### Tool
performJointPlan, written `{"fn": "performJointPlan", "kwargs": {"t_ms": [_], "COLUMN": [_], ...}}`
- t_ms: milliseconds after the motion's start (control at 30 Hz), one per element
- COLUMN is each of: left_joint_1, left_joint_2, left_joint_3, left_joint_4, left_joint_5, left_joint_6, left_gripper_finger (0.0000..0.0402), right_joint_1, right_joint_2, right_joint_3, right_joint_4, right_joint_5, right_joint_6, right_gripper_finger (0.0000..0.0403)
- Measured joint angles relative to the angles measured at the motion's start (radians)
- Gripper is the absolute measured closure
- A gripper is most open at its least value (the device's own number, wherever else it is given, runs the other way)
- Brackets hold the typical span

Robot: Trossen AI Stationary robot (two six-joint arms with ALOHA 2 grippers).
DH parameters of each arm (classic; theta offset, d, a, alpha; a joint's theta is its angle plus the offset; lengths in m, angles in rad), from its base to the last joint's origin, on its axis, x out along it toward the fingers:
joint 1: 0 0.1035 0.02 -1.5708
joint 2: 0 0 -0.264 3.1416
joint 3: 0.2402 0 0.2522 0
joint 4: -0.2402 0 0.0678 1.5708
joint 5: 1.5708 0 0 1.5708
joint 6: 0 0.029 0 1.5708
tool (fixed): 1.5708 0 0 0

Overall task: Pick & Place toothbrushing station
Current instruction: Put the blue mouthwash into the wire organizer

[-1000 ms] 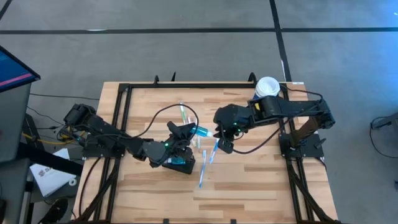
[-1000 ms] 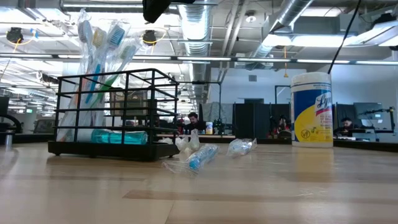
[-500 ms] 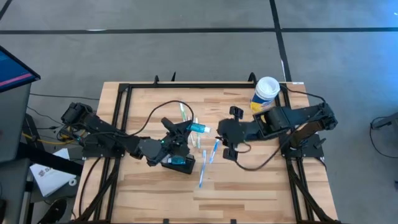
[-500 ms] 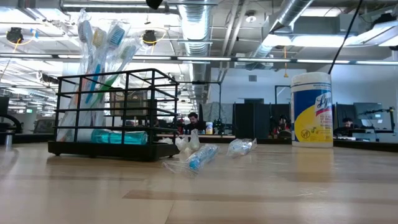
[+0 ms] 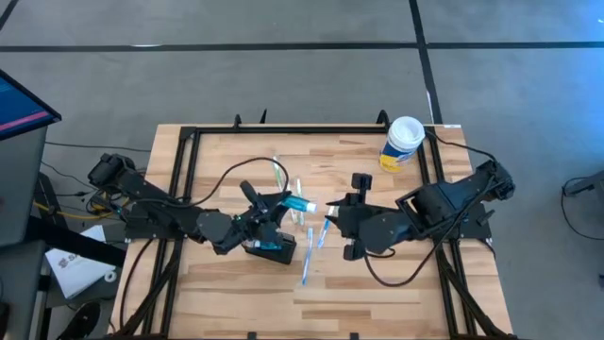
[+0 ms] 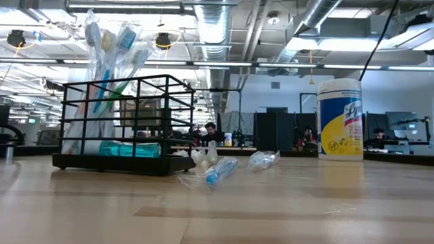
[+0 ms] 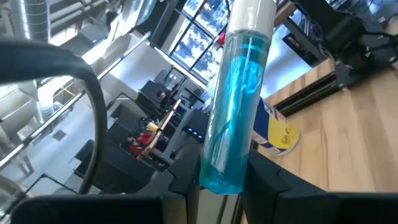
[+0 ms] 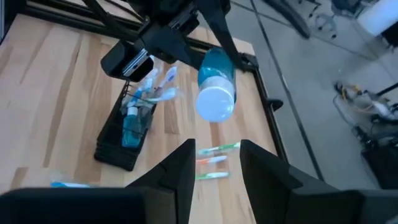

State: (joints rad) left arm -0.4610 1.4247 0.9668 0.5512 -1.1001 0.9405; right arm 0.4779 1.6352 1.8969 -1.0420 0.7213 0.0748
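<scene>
The left gripper's (image 5: 283, 202) jaws are closed on a clear blue cylindrical plastic tube with a white cap (image 7: 235, 106), held by its lower end above the wooden counter (image 5: 377, 274); in the left wrist view the tube rises up between the two dark fingers (image 7: 267, 183), and in the right wrist view its white cap faces the camera (image 8: 216, 99). The right gripper (image 8: 213, 163) hangs empty over the counter's right half, its jaws moderately apart with nothing between them, pointed toward the left arm. The toothbrushing station, a small black wire-framed rectangular holder (image 6: 122, 122), stands on the counter just below the left gripper in the high view (image 5: 269, 247); from table height it holds several upright toothbrushes in clear wrappers (image 6: 108, 41) and a teal item low inside. Just beside the holder, a few loose wrapped toothbrushes with blue handles (image 5: 314, 247) lie scattered on the wood, between the two grippers. A white-lidded yellow-and-white round canister (image 5: 402, 142) stands near the far right corner of the counter, well apart from the holder. In the low view, people sit at desks in the room far behind the counter.
</scene>
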Motion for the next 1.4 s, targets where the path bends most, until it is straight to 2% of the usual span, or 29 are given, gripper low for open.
{"fn": "performJointPlan", "kwargs": {"t_ms": [333,900,1167,1267,1400], "left_joint_1": [0.001,0.001,0.001,0.001,0.0], "left_joint_2": [-0.006,-0.005,-0.005,-0.005,-0.005], "left_joint_3": [0.0,0.0,0.0,0.0,0.0], "left_joint_4": [0.002,0.002,0.002,0.002,0.002], "left_joint_5": [0.037,0.04,0.041,0.04,0.041], "left_joint_6": [-0.037,-0.04,-0.041,-0.041,-0.056], "left_gripper_finger": [0.0325,0.0325,0.0327,0.0325,0.0327], "right_joint_1": [0.022,0.025,0.035,0.019,-0.002], "right_joint_2": [0.008,0.007,0.007,0.006,0.006], "right_joint_3": [-0.004,-0.004,-0.004,-0.003,-0.003], "right_joint_4": [0.063,0.111,0.175,0.174,0.166], "right_joint_5": [0.037,0.03,0.035,0.036,0.038], "right_joint_6": [-0.107,-0.143,-0.257,-0.269,-0.269], "right_gripper_finger": [0.0286,0.0285,0.0283,0.0272,0.0236]}}
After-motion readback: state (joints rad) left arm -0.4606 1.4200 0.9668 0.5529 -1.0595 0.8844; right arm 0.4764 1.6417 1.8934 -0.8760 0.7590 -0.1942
